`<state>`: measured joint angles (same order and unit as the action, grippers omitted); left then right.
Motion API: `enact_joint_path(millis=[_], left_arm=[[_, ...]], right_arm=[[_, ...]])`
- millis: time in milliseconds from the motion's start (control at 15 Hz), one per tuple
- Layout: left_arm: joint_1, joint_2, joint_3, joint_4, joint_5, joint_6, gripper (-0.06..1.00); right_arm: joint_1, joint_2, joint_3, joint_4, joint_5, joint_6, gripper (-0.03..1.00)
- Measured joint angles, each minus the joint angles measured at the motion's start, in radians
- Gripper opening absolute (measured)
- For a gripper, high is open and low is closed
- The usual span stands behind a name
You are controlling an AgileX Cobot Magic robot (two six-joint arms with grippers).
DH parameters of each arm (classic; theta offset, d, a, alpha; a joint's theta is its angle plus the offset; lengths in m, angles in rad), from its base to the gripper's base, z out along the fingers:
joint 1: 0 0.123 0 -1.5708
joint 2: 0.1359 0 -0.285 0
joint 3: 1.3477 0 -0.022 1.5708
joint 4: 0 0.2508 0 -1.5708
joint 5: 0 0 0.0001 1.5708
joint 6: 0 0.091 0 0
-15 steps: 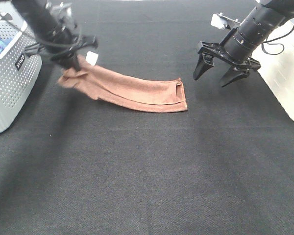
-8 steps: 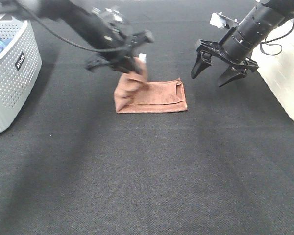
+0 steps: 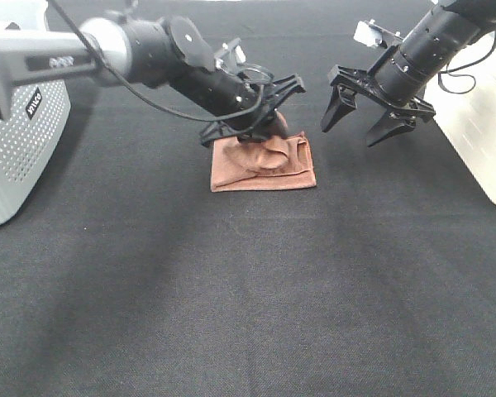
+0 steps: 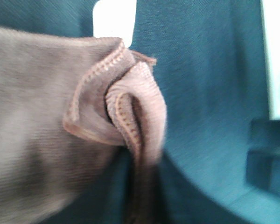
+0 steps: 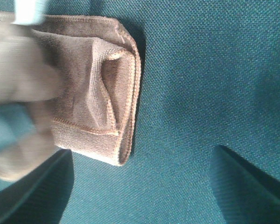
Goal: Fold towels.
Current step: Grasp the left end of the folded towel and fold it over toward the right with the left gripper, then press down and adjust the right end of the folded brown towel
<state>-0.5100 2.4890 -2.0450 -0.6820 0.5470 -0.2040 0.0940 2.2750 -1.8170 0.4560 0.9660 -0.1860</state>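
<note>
Towel [image 3: 264, 164] sits upper centre of the overhead frame on the black bench [image 3: 248, 298]: brown, doubled over into a rough rectangle. Left gripper [image 3: 269, 126] comes in from the upper left to the towel's top edge. I read it as opening to release a bunched corner of cloth that's lifted off the lower layer.

In the left wrist view the towel [image 4: 60, 116] fills the left side, with a hemmed corner curled and puckered at centre. I can't see the fingers there, the frame's blurry.

Right gripper [image 3: 350, 135] hangs just upper right of the towel, not touching it, jaws spread wide, nothing in them. In the right wrist view I see the towel [image 5: 98, 93] in the upper left, stitched hems stacked at the folded edge and a loose wrinkle in the top layer. The left part is blurred.

Grey perforated basket [image 3: 16, 141] is at the left edge and a white block [image 3: 488, 132] at the right edge, both well apart from the towel.
</note>
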Motion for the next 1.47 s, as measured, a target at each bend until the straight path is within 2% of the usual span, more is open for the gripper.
enact_joint_path(millis=[67,200,267,400,533,733,867,933,1067,1267,1467], left_arm=[[0.0,0.0,0.0,0.0,0.0,0.0,0.35],[-0.013,0.0,-0.012,-0.044,-0.034,0.008,0.6],[-0.013,-0.003,-0.02,-0.043,-0.035,0.029,0.62],[0.006,-0.023,-0.038,-0.017,-0.024,0.082,0.64],[0.071,-0.068,-0.05,0.025,0.024,0.116,0.64],[0.177,-0.126,-0.05,0.092,0.129,0.161,0.64],[0.236,-0.144,-0.05,0.1,0.192,0.204,0.64],[0.257,-0.149,-0.05,0.101,0.235,0.216,0.64],[0.266,-0.155,-0.05,0.103,0.273,0.22,0.64],[0.267,-0.155,-0.05,0.118,0.283,0.22,0.64],[0.267,-0.155,-0.05,0.122,0.294,0.22,0.64]], right_arm=[[0.0,0.0,0.0,0.0,0.0,0.0,0.76],[0.0,0.0,0.0,0.0,0.0,0.014,0.76],[0.0,0.0,0.0,0.0,0.0,0.014,0.76],[0.0,0.0,0.0,0.0,0.0,0.014,0.76],[0.0,0.0,0.0,0.038,0.007,0.011,0.76],[0.022,0.0,0.0,0.222,0.019,-0.112,0.76],[0.084,0.0,0.0,0.366,-0.003,-0.21,0.76],[0.131,0.017,0.0,0.466,-0.033,-0.267,0.76],[0.154,0.072,0.0,0.556,-0.048,-0.318,0.76],[0.135,0.128,0.0,0.588,-0.067,-0.329,0.76],[0.066,0.186,0.0,0.581,-0.081,-0.332,0.76]])
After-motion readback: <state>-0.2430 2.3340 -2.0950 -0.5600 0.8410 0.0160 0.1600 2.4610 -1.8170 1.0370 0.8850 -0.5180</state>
